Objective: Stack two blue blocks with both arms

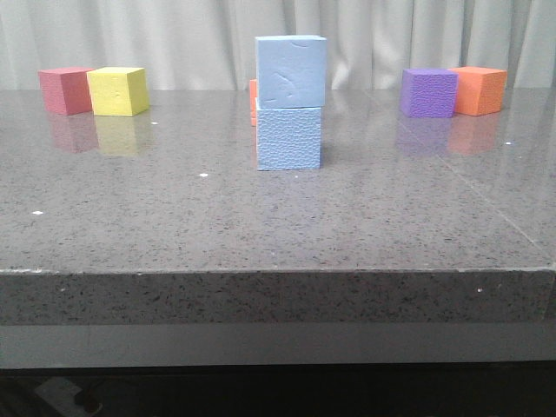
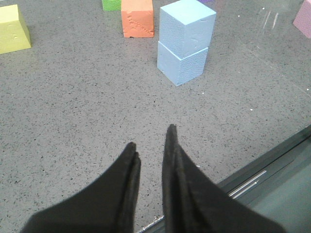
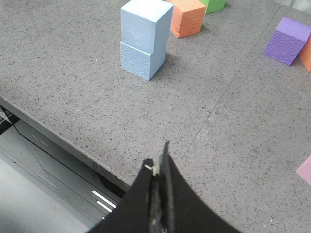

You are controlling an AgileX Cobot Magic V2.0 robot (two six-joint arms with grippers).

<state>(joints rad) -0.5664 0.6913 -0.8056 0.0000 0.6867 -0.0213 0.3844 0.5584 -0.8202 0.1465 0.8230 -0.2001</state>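
Note:
Two pale blue blocks stand stacked at the middle of the table: the upper blue block (image 1: 291,71) sits on the lower blue block (image 1: 289,137), turned a little against it. The stack also shows in the left wrist view (image 2: 184,43) and in the right wrist view (image 3: 145,39). My left gripper (image 2: 150,138) is open by a narrow gap and empty, above the table's front edge, well short of the stack. My right gripper (image 3: 158,158) is shut and empty, also by the front edge. Neither gripper shows in the front view.
A red cube (image 1: 63,89) and a yellow cube (image 1: 119,90) stand at the back left. A purple cube (image 1: 428,92) and an orange cube (image 1: 479,89) stand at the back right. Another orange cube (image 2: 137,18) and a green cube (image 2: 112,4) stand behind the stack.

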